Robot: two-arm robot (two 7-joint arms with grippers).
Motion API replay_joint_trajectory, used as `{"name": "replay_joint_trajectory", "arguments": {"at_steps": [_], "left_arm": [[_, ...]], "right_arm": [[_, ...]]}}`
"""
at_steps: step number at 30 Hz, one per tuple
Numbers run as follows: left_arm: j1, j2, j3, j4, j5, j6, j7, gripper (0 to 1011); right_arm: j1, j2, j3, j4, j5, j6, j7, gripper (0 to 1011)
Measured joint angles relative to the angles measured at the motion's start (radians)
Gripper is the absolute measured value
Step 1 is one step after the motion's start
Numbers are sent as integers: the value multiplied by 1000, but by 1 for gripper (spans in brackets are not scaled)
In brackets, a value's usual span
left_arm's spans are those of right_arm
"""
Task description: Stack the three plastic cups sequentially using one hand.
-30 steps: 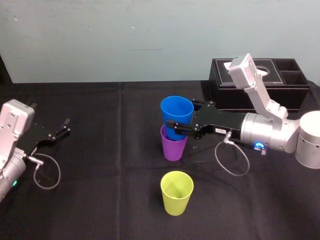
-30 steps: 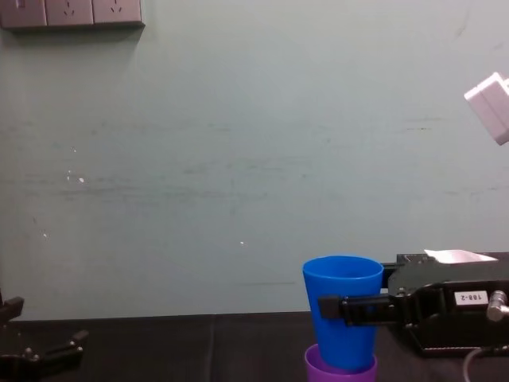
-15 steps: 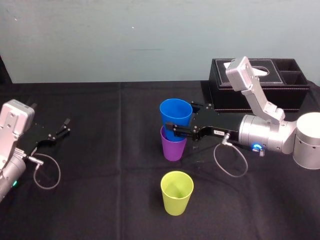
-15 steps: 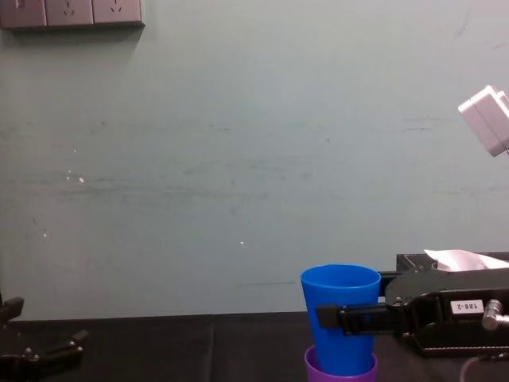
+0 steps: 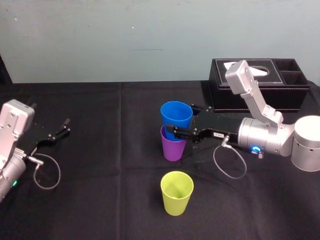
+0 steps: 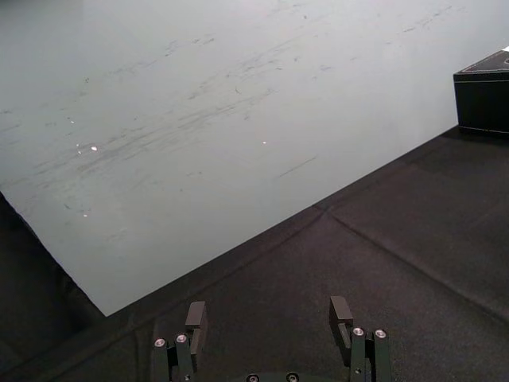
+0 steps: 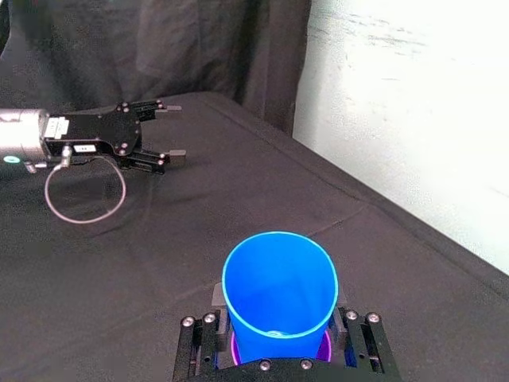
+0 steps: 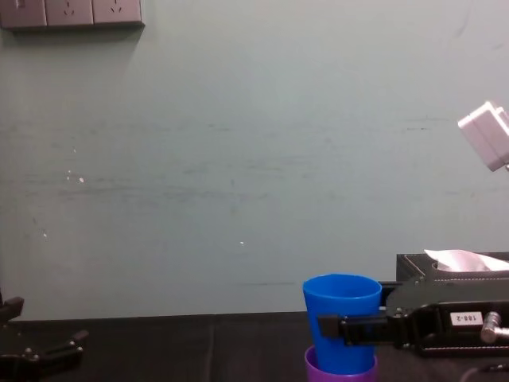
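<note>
Blue plastic sits between the jaws of the right gripper [image 5: 177,123]. The blue cup [image 5: 176,115] stands upright, mouth up. One slim finger lies along its near wall and the other on its far side, both crossing it at about mid-height and clenched on it. From the right wrist view the cup fills the space between the jaws, its open mouth rising above them. Its lower part is sunk into the purple cup [image 5: 173,147], which stands near the middle of the black tabletop [image 5: 100,175]. In the chest view a purple rim shows just under the blue wall. The yellow-green cup [image 5: 176,192] stands alone and upright nearer the robot, apart from the nested pair. A black tissue box [image 5: 260,85] sits at the far right, behind the right arm. The left gripper [image 5: 64,127] rests at the left side of the tabletop, well apart from the cups, its jaws released.
</note>
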Motion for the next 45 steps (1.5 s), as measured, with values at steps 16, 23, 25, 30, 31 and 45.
{"name": "replay_joint_trajectory", "arguments": {"at_steps": [16,23,25,30,31,45], "left_arm": [[0,0,0,0,0,0,0,1011],[0,0,0,0,0,0,0,1011],[0,0,0,0,0,0,0,1011],[0,0,0,0,0,0,0,1012],[0,0,0,0,0,0,0,1012],[0,0,0,0,0,0,0,1011]], "right_arm": [[4,-4,-3,12,-4,-4,4,760],[3,-4,-2,11,-4,-3,4,941],[3,-4,-2,11,-3,-3,4,966],[3,-3,-2,10,-3,-3,4,1004],[3,-3,-2,10,-3,-3,4,1004],[-23,17,13,-28,8,-16,3,1004]]}}
